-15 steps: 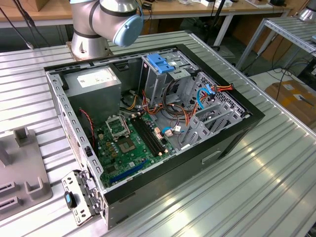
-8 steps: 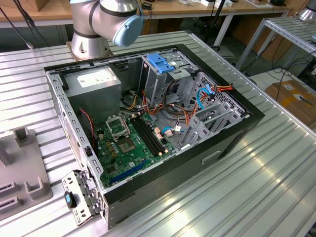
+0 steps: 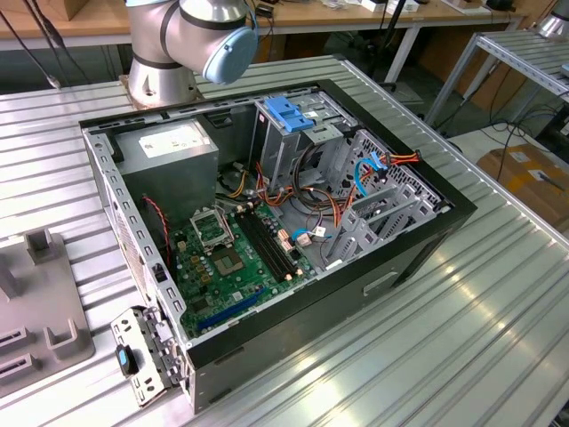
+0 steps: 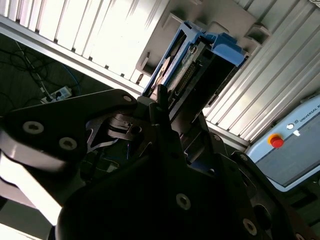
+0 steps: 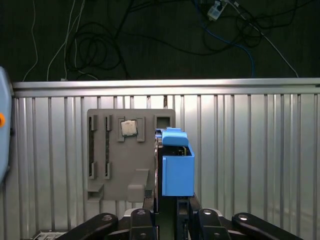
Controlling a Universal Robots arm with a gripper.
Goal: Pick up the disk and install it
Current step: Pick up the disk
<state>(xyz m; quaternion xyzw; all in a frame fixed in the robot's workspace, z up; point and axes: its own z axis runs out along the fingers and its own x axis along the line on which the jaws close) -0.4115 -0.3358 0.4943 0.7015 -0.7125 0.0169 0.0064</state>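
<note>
Black metal gripper [image 5: 166, 214] holding silver-grey flat disk [image 4: 184, 66] in blue plastic carrier [image 5: 177, 167]; grip state: held. Held on edge just beside grey plastic fixture tray [image 5: 115, 165], over ribbed aluminium table [image 5: 250, 150]. Likely needing squaring on flat faces, avoiding tray wall.

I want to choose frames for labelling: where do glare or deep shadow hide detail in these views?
Exterior view: even light, with mild sheen on the ribbed table. Second wrist view: the table washes out white near the disk, and the hand is nearly black. First wrist view: even on the table, dark beyond its edge.
</note>
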